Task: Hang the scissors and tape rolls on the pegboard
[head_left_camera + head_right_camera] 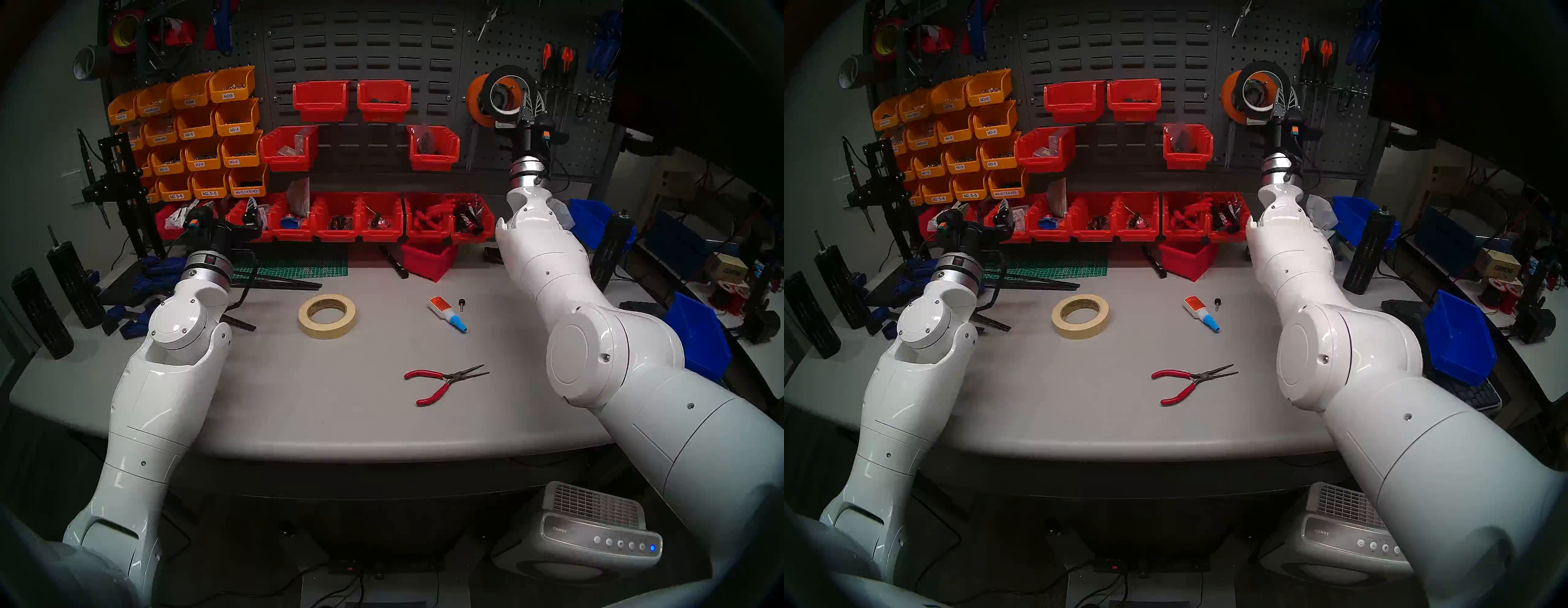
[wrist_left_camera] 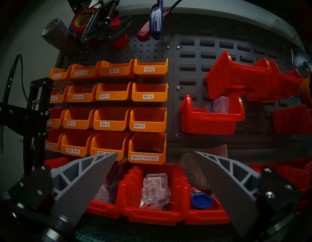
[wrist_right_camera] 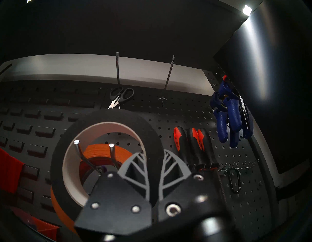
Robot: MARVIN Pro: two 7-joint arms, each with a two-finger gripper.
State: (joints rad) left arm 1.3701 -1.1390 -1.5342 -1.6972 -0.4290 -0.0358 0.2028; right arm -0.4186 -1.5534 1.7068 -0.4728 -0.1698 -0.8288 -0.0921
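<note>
My right gripper (image 1: 532, 101) (image 3: 152, 157) is shut on the black tape roll (image 1: 509, 70) (image 3: 108, 116), pinching its wall, up at the pegboard (image 1: 594, 127) (image 3: 185, 109). Two prong tips of a hook (image 3: 111, 146) show inside its white core. The orange tape roll (image 1: 475, 97) (image 3: 101, 150) hangs on that hook behind it. The scissors' silver blades (image 1: 471, 148) hang above the orange roll, their handles plainly visible. The cream tape roll (image 1: 326, 333) (image 1: 1081, 331) lies flat on the table. My left gripper (image 1: 252, 212) (image 2: 156, 153) is open and empty before the bins.
Red-handled pliers (image 1: 441, 380) and a glue bottle (image 1: 445, 312) lie on the table. A red bin (image 1: 428, 259) stands at the back. Orange-black screwdrivers (image 3: 197, 140), blue clamps (image 3: 231, 118) and small black-handled scissors (image 3: 121, 96) hang around the hook. A blue bin (image 1: 695, 335) sits right.
</note>
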